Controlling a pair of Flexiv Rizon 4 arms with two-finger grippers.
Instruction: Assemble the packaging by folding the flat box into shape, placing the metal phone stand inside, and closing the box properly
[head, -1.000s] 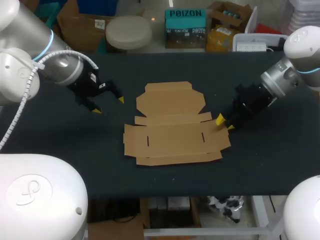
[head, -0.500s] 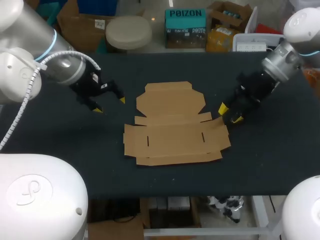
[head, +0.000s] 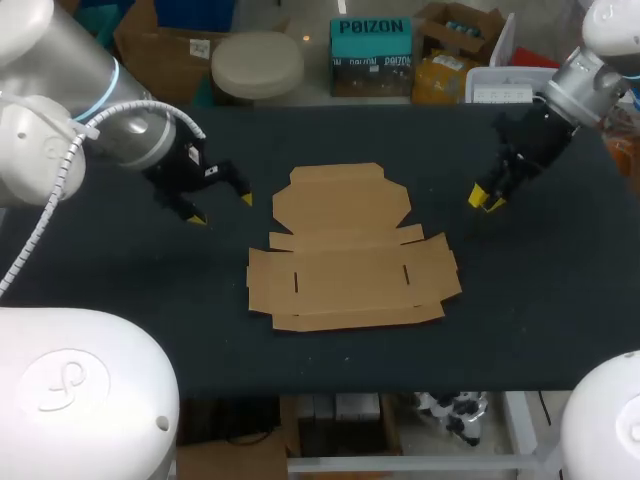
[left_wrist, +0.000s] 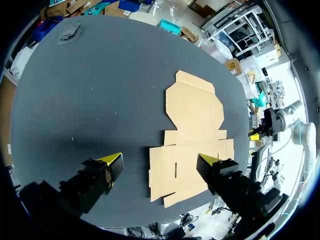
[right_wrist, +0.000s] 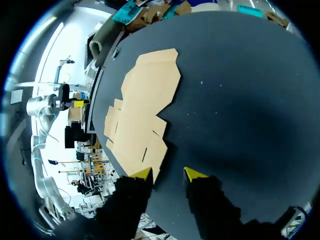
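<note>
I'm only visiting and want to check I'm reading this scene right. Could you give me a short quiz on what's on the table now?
1. True or false: the cardboard box is already folded into shape.
2. What is the right gripper holding? A) a box flap B) nothing C) a phone stand
3. Fill in the gap: the left gripper is open, off to the side of the box, over the ___ table.

Key:
1. False. It lies flat and unfolded.
2. B. The gripper is open, empty and clear of the box.
3. Black.
</note>
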